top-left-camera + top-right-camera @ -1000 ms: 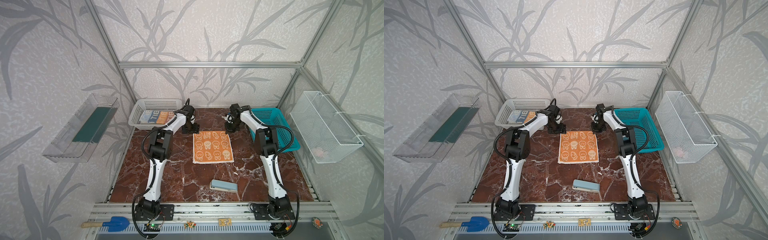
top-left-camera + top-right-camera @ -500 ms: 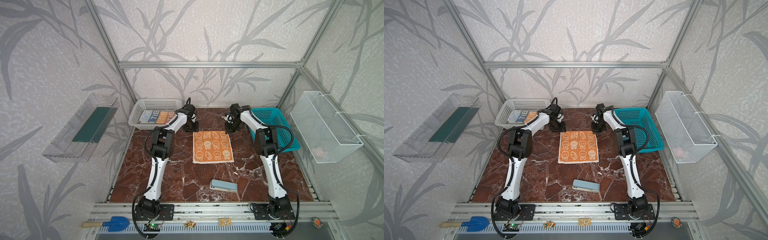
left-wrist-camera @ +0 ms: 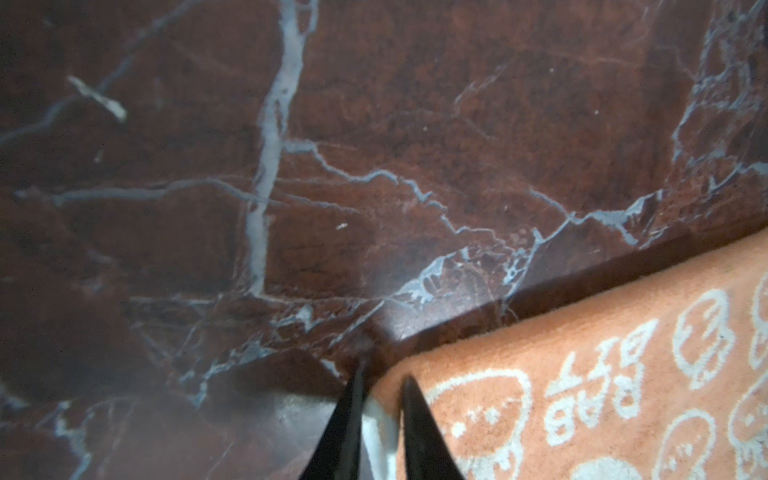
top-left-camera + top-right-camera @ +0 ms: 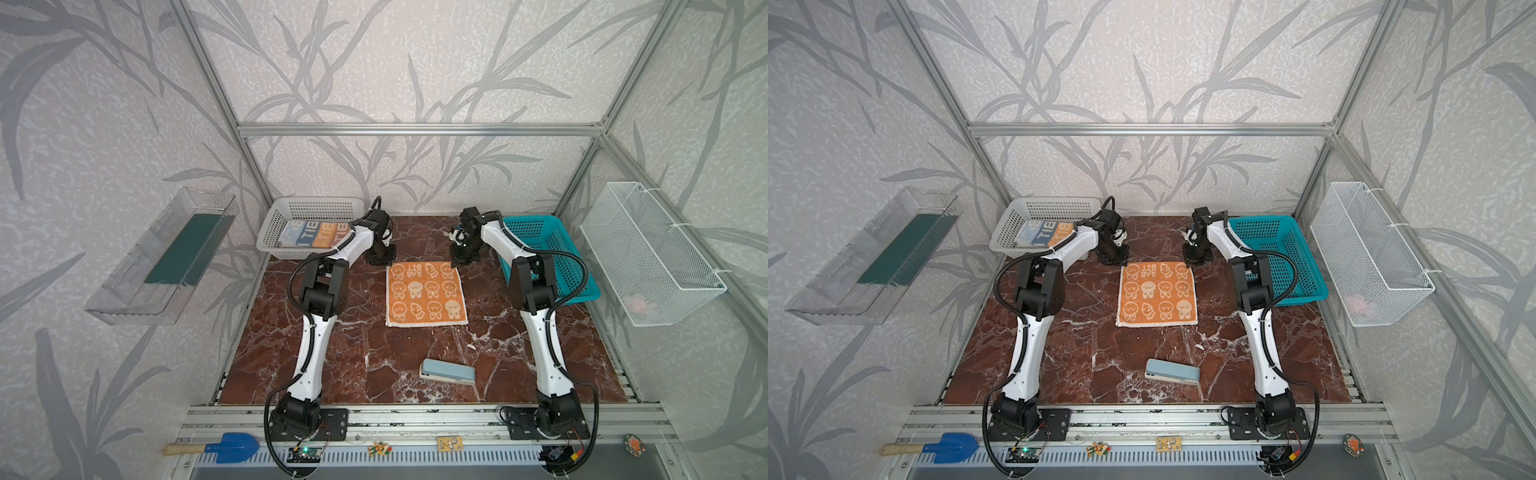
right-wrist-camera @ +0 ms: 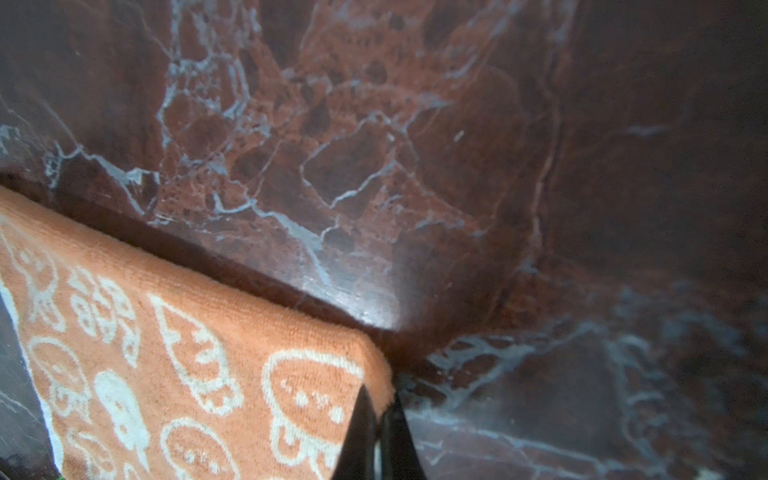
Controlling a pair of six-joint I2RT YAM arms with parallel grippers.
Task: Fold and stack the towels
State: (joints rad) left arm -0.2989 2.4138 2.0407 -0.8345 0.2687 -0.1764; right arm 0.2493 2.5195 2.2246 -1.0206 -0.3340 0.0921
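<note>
The orange towel [image 4: 424, 296] with cream animal faces is lying flat and unfolded on the middle of the red marble worktop [image 4: 374, 365], print side up. The left pincer [image 3: 384, 374] is closing on its far left corner, with the pale hem sitting between the two narrowly spaced fingers [image 3: 415, 424]. The right pincer [image 5: 378, 399] is pinching the far right corner, its tips closed on the cloth. In both top views the two arms are reaching to the towel's far edge and standing on either side of it. A second towel [image 4: 316, 235], lettered in blue and orange, is lying in the white basket [image 4: 316, 205] at the far left. A teal basket [image 4: 540, 232] is sitting at the far right. A pale blue block [image 4: 448, 371] is lying near the front edge, well apart from the orange towel.
</note>
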